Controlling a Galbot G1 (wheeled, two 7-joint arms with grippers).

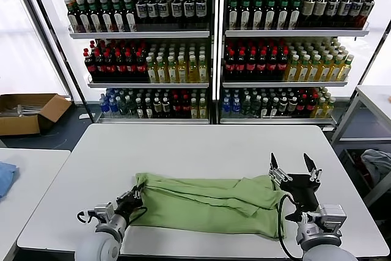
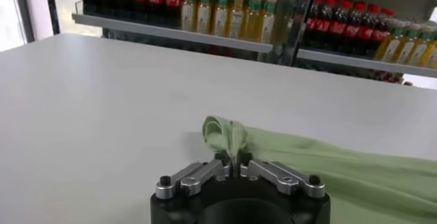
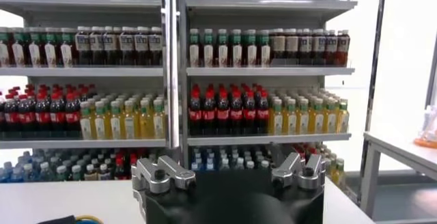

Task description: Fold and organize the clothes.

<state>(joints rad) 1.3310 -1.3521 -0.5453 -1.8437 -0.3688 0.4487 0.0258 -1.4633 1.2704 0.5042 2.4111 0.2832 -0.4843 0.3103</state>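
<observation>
The light green clothes (image 1: 208, 203) lie as a long folded strip across the near half of the white table (image 1: 201, 145). At the strip's left end my left gripper (image 1: 135, 196) is shut on a pinched-up corner of the cloth. The left wrist view shows that corner of the clothes (image 2: 225, 135) standing up between the closed jaws of the left gripper (image 2: 232, 160). My right gripper (image 1: 294, 167) is open and raised well above the right end of the strip, its fingers pointing up with nothing between them. Collar, buttons and print are hidden.
A blue cloth (image 1: 6, 176) lies on a second table at the far left. Shelves of bottles (image 1: 208, 47) stand behind the table. A cardboard box (image 1: 27, 111) sits on the floor at the left, and another table (image 1: 376, 99) stands at the right.
</observation>
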